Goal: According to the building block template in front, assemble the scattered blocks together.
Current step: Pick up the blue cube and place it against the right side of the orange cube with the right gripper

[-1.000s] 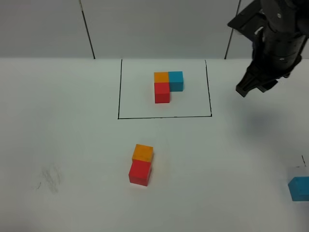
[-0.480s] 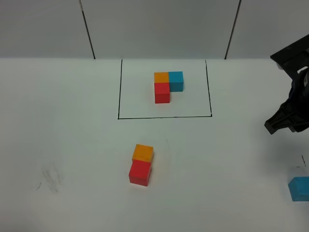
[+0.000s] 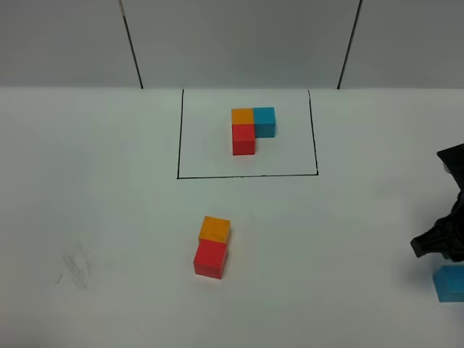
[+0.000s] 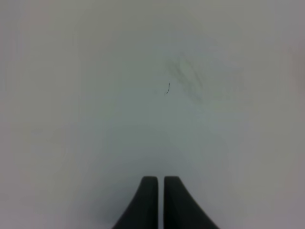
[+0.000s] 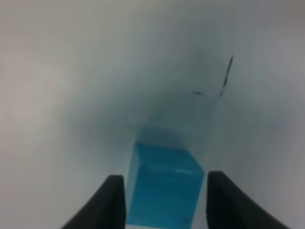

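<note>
right arm lower; matte blue cube

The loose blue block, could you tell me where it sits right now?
The blue block lies at the table's far right edge in the exterior high view, below the right gripper's open fingers, well apart from the orange-and-red pair.

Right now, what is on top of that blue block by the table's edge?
Nothing rests on the blue block. The right hand is still above it, open; the overhead view cuts off its far side.
</note>
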### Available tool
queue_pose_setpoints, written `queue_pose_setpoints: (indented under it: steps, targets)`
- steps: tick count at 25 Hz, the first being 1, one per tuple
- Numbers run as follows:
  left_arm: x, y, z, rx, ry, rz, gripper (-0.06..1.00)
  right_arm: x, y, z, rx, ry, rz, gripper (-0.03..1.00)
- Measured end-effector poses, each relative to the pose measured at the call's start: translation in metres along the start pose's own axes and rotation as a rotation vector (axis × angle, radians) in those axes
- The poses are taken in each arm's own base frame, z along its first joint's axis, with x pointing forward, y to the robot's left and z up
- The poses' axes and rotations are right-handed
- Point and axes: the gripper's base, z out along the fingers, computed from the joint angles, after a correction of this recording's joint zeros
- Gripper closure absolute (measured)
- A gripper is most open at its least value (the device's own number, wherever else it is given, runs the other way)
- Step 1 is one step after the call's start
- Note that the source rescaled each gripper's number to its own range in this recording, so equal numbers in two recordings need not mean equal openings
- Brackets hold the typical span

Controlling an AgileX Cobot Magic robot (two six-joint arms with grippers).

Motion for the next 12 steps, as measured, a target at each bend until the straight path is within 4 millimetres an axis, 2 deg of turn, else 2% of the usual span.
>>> queue_pose_setpoints:
  steps: [5, 8, 12]
  targets:
    - [0.0, 0.0, 0.0, 0.0, 0.0, 0.0, 0.94, 0.014, -0.009, 0.014, -0.003, -0.004, 0.046, 0.41]
    - [0.0, 0.0, 0.0, 0.0, 0.0, 0.0, 0.94, 0.02, -0.008, 0.019, -0.01, -0.013, 0.046, 0.28]
    - [0.0, 0.0, 0.0, 0.0, 0.0, 0.0, 0.94, 0.025, -0.006, 0.026, -0.024, -0.049, 0.051, 0.05]
